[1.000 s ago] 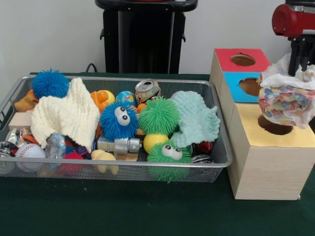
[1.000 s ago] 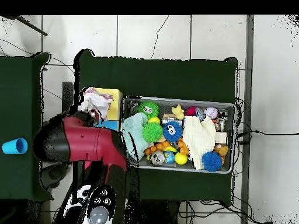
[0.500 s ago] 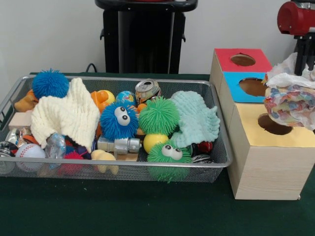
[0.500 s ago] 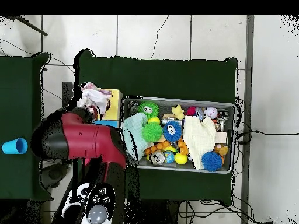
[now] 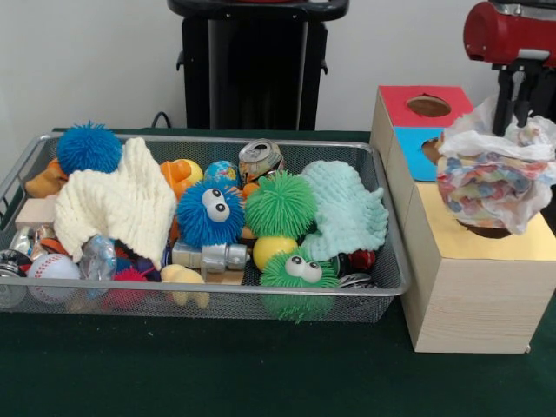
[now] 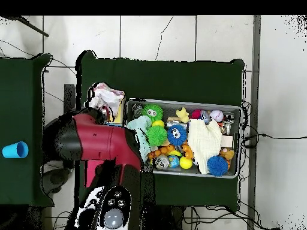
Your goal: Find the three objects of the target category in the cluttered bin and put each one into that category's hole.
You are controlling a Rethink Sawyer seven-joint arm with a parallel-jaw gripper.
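My gripper (image 5: pixel 512 106) is at the top right in the front view, shut on the top of the whitish see-through bag with pastel patches (image 5: pixel 491 178). The bag hangs over the yellow face (image 5: pixel 439 217) of the pale wooden box and covers most of its round hole (image 5: pixel 483 231). In the overhead view the bag (image 6: pixel 107 97) lies just beyond the red arm (image 6: pixel 96 141) and hides the yellow box. The wire mesh bin (image 5: pixel 208 292) stands left of the boxes, full of toys. I cannot make out the polka-dot wrapper.
The blue-faced box (image 5: pixel 412 143) and the red-faced box (image 5: pixel 408 93) stand behind the yellow one. In the bin lie a cream knitted cloth (image 5: pixel 117 204), a mint cloth (image 5: pixel 347 208), spiky blue (image 5: pixel 208 213) and green (image 5: pixel 280 204) balls and a crushed can (image 5: pixel 261 159). A blue cup (image 6: pixel 14 150) stands off to the side.
The gripper and bag swung left in the front view, from beside the hole to right over it, and the bag now covers the hole.
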